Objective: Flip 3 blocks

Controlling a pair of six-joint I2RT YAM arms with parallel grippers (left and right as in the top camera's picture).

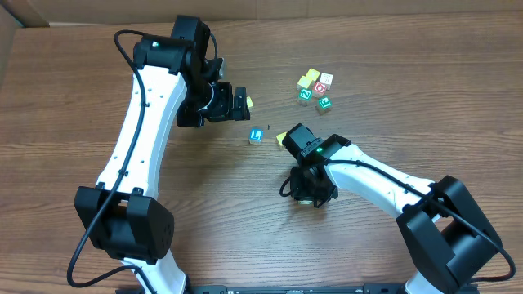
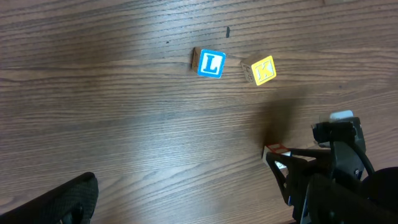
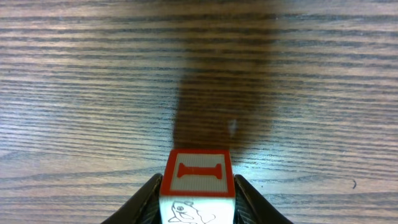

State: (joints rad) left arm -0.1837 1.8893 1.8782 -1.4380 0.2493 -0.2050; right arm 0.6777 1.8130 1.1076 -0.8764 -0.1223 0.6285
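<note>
- Table (image 2: 93, 112): brown wood grain, fills the frame.
- Blue block (image 2: 210, 63): upper middle. Its top face is white with a blue border and a blue letter L; a bare wooden side shows on its left.
- Yellow block (image 2: 261, 70): just right of the blue block, not touching it and turned askew. Letter K on a yellow face.
- Dark mark (image 2: 227, 32): small, on the table above the two blocks.
- Right gripper (image 2: 278, 163): black, lower right, fingers pointing left.
- Red-edged block (image 2: 275, 149): small, at those fingertips, largely hidden.
- White tab (image 2: 341, 115): on top of that gripper's body.
- Dark rounded finger (image 2: 62, 200): the wrist's own, bottom-left corner, well apart from the blocks.
</note>
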